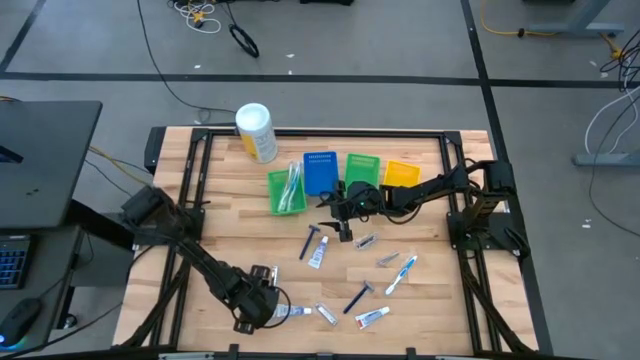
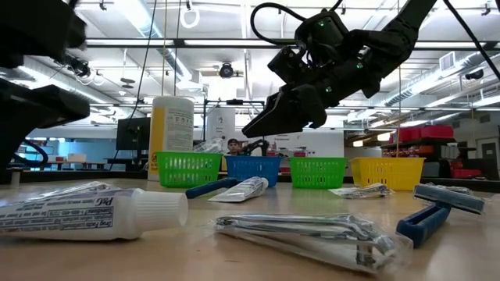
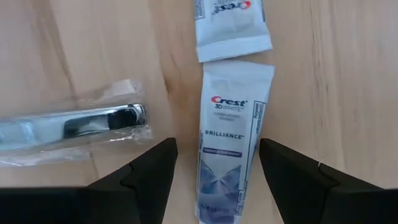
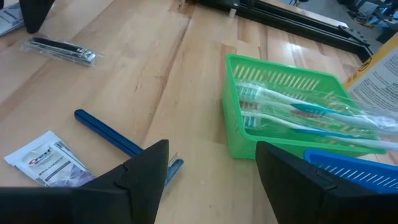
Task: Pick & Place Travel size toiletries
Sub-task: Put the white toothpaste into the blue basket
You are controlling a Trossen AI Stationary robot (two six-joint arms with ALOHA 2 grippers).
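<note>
Toothpaste tube (image 3: 231, 146) lies flat on the counter (image 1: 225, 225) at about 6 o'clock, directly between the spread fingers of the left claw (image 3: 217, 180), untouched. A wrapped nail clipper sits just beside it. Right claw (image 1: 341, 214), open and empty, hovers near centre, with the green bin (image 4: 292, 112) of toothbrushes (image 4: 311, 112) toward 11 o'clock.

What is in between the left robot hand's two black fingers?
In the left wrist view, a white Crest toothpaste tube lies on the wooden table between the open left gripper's fingers. Neither finger touches it.
</note>
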